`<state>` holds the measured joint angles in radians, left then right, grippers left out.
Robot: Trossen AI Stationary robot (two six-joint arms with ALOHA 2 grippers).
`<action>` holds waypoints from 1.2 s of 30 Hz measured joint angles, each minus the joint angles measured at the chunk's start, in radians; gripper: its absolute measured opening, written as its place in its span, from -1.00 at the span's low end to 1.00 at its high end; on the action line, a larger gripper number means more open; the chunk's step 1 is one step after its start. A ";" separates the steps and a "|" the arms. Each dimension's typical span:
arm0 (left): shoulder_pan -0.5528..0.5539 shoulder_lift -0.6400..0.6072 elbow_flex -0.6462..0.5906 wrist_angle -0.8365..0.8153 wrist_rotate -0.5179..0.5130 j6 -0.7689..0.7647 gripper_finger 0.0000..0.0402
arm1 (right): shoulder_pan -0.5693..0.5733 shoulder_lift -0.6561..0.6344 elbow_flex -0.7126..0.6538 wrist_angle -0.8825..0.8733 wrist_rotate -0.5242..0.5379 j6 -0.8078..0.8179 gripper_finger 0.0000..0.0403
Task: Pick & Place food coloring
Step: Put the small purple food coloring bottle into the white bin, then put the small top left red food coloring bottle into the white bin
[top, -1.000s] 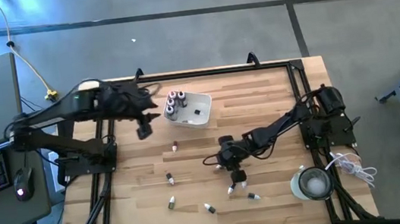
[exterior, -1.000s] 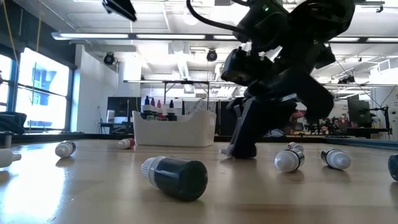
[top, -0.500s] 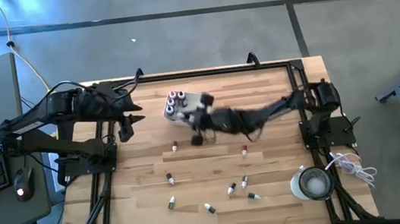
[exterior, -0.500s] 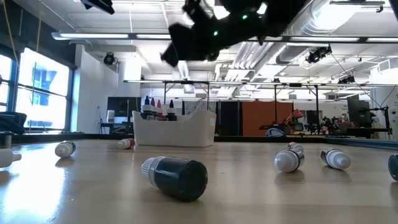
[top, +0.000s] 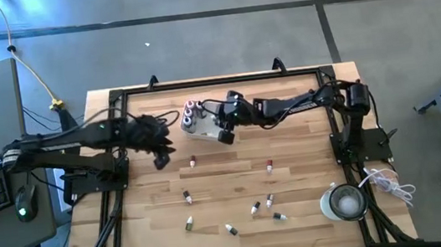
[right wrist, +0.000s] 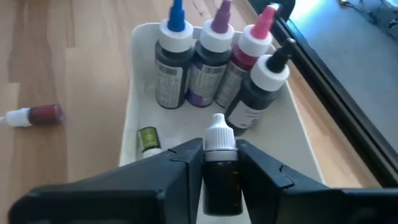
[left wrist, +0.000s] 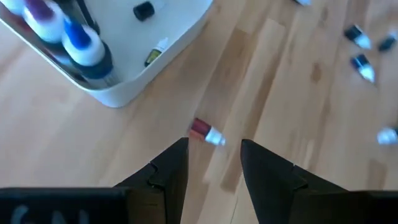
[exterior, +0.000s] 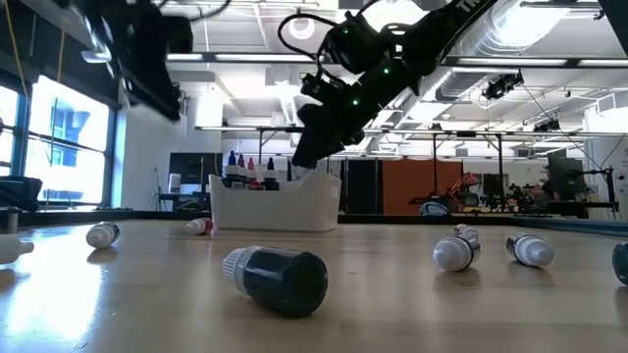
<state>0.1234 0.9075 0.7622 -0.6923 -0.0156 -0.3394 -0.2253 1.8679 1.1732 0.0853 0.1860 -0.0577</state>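
Observation:
My right gripper (right wrist: 219, 150) hovers over the white tray (top: 204, 125), shut on a tiny dark dropper bottle (right wrist: 219, 177) with a white cap. Several taller bottles (right wrist: 214, 65) stand in the tray's far corner, and a small yellow-green one (right wrist: 148, 139) lies on its floor. My left gripper (left wrist: 214, 146) is open above the table, left of the tray, with a red bottle with a white cap (left wrist: 206, 132) lying on its side just beyond its fingertips. Several more small bottles (top: 255, 208) lie scattered on the near half of the table. My right gripper pinches the dark bottle's body (right wrist: 219, 171) between its two fingers. The bottle lies along the fingers, and its white cap (right wrist: 219, 135) sticks out past the fingertips. The fingers slant down from the table's right. The bottle is lifted clear, above the tray.
A round clear container (top: 346, 202) stands at the near right corner. A black frame rail (top: 215, 81) runs round the table. In the low view a dark bottle (exterior: 280, 277) lies close in front, and pale ones (exterior: 456, 250) lie to its right. Bare wood lies between tray and scattered bottles.
My right gripper has risen from the table among the near-right bottles and swung toward the far left, carrying the small dark bottle, and now hangs over the tray. My left gripper has drawn back toward the left edge, then come back a little nearer the near edge.

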 joint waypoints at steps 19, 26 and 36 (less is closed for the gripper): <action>-0.071 0.374 -0.304 0.662 -0.078 -0.378 -0.28 | 0.017 0.000 0.000 -0.006 0.055 0.001 -0.23; -0.120 0.395 -0.303 0.689 -0.195 -0.447 -0.28 | 0.018 0.000 0.000 -0.006 0.043 0.032 -0.23; -0.145 0.455 -0.302 0.716 -0.257 -0.505 -0.28 | 0.018 0.000 0.000 -0.003 0.043 0.032 -0.23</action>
<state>-0.0218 1.3622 0.4600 0.0242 -0.2726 -0.8440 -0.2073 1.8675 1.1728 0.0827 0.2291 -0.0257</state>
